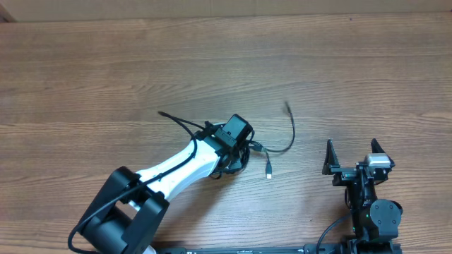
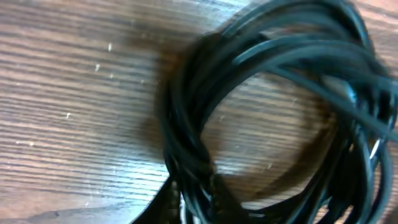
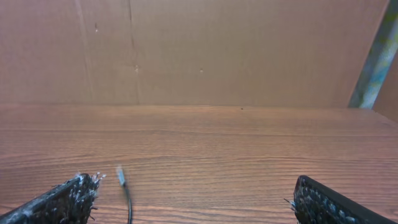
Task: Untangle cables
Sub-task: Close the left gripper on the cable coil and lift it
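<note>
The cables (image 1: 291,132) are thin black cords lying mid-table. One strand arcs right to a raised plug end, and a silver USB tip (image 1: 269,171) lies just right of the bunch. In the left wrist view the coil (image 2: 186,112) fills the right half of the frame, blurred and very close. My left gripper (image 1: 238,156) is down over the coil, and at the bottom of its own view the left gripper (image 2: 194,208) stands pinched on several strands. My right gripper (image 1: 352,149) sits apart at the front right, open and empty. One cable end (image 3: 124,185) shows near its left finger (image 3: 68,198).
The left arm's white link and its thick black wire (image 1: 176,166) run from the front left base to the coil. A brown cardboard wall (image 3: 199,50) stands behind the far edge of the wooden table (image 1: 106,63).
</note>
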Controlling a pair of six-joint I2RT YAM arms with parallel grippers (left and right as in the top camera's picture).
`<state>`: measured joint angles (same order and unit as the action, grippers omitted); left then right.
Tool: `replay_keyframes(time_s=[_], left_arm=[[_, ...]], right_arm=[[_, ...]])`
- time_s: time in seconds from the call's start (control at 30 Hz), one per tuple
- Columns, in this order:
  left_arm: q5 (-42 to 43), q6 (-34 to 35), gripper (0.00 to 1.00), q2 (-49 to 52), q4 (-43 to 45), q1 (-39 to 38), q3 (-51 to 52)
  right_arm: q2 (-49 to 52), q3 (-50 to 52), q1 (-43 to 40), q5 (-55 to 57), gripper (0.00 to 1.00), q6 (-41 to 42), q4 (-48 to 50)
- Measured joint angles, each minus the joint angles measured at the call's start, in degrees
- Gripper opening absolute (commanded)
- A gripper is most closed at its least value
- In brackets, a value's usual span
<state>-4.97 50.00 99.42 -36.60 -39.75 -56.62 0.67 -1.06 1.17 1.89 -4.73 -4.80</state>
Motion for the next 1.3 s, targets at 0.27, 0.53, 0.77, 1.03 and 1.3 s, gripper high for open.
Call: replay_keyframes(time_s=[0.27, 0.53, 0.77, 1.03, 1.3], left_arm=[[0.0, 0.87, 0.04, 0.0, -0.28, 0.02, -0.35], [0.33, 1.46, 0.04, 0.04, -6.93, 0.39, -2.84], [2.21, 12.46, 0.04, 0.04, -13.03, 1.36, -8.96], [5.07, 28.68, 0.84, 0.04, -12.37, 2.51, -9.27], [-1.97, 2.32, 0.69, 0.02, -5.22, 2.51, -8.13]], right_arm=[[0.02, 0.0, 0.0, -0.02, 1.0, 0.0, 0.04], [0.0, 0.0, 0.0, 0.0, 1.0, 0.0, 0.04], [0.0, 0.0, 0.0, 0.02, 1.0, 0.0, 0.02], [0.0, 0.0, 0.0, 0.02, 1.0, 0.0, 0.02], [0.0, 0.0, 0.0, 0.0, 1.0, 0.0, 0.02]])
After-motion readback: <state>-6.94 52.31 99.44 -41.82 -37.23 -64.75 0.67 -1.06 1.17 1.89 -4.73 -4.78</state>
